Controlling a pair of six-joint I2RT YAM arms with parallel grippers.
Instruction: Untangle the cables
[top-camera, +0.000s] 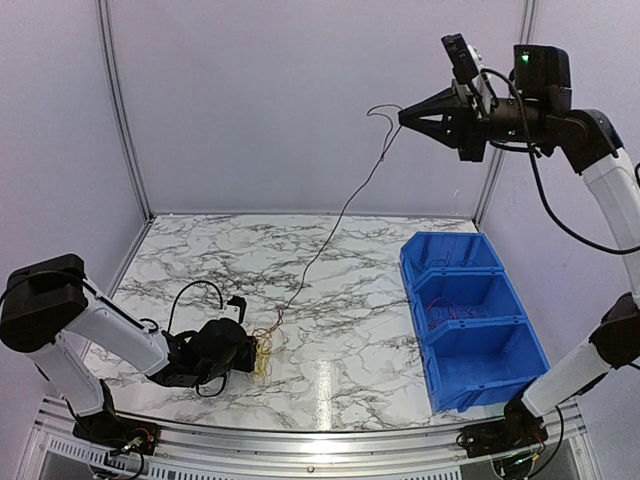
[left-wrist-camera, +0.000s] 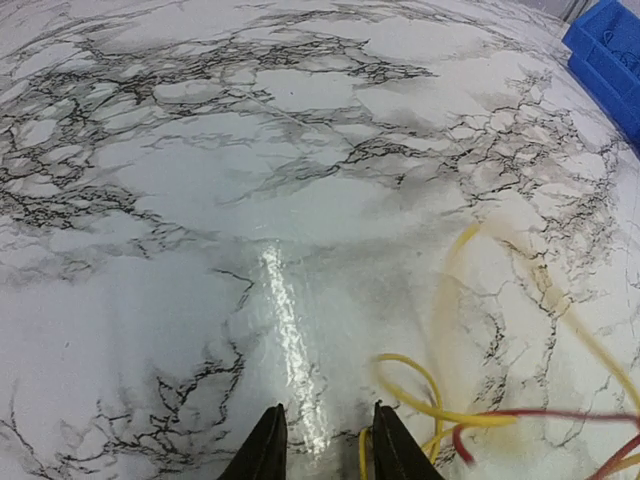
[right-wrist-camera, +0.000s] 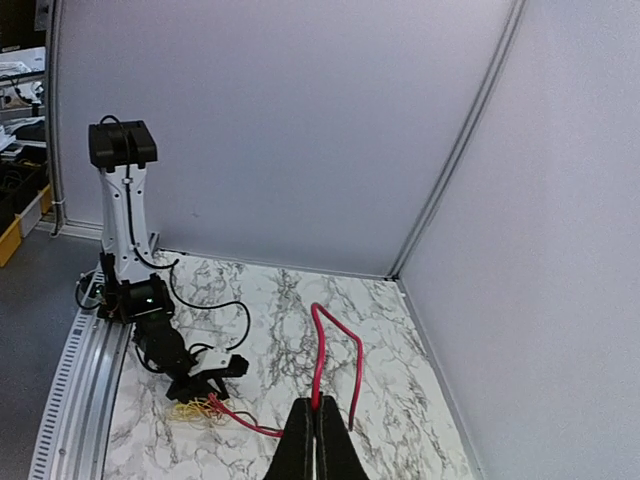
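Note:
A small bundle of thin yellow and red cables (top-camera: 263, 352) lies on the marble table just in front of my left gripper (top-camera: 250, 352). In the left wrist view that gripper (left-wrist-camera: 325, 440) stands low over the table with its jaws apart. A yellow cable (left-wrist-camera: 420, 375) loops beside its right finger and a red one (left-wrist-camera: 560, 412) lies further right. My right gripper (top-camera: 403, 117) is raised high at the back right, shut on a red cable (right-wrist-camera: 319, 350). This cable (top-camera: 345, 208) runs taut down to the bundle (right-wrist-camera: 195, 408), its free end curling past the fingertips.
A blue three-compartment bin (top-camera: 480, 390) stands on the right of the table, with thin cables in its middle compartment (top-camera: 455, 315). Its corner shows in the left wrist view (left-wrist-camera: 610, 50). Grey walls close off the back and sides. A thick black robot cable (top-camera: 195, 290) arcs behind the left gripper.

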